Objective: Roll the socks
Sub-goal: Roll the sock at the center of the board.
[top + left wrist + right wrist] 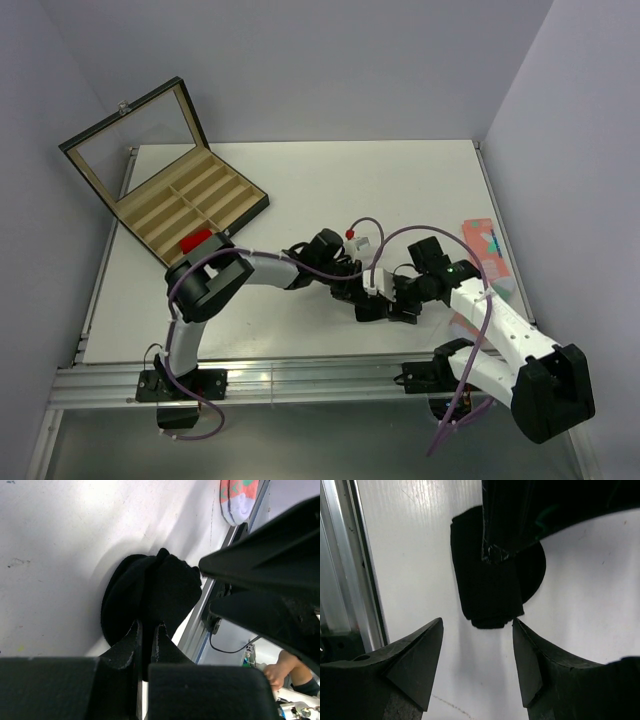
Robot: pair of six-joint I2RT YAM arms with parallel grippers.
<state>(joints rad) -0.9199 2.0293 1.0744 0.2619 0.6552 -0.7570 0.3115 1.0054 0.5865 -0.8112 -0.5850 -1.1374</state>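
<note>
**Black sock (490,595) bunched close to the near edge of the bench (330,180), with a gripper at each end.**
Left gripper (147,630): jaws together, pinching the dark folded fabric. Right gripper (477,621): jaws wide apart, tips just short of the bundle's end and not touching it. Farther back, the red sock (195,241) shows at the near corner of an open compartmented case (190,205) toward the far left corner. A salmon-pink sock (485,250) lies along the right edge.
</note>
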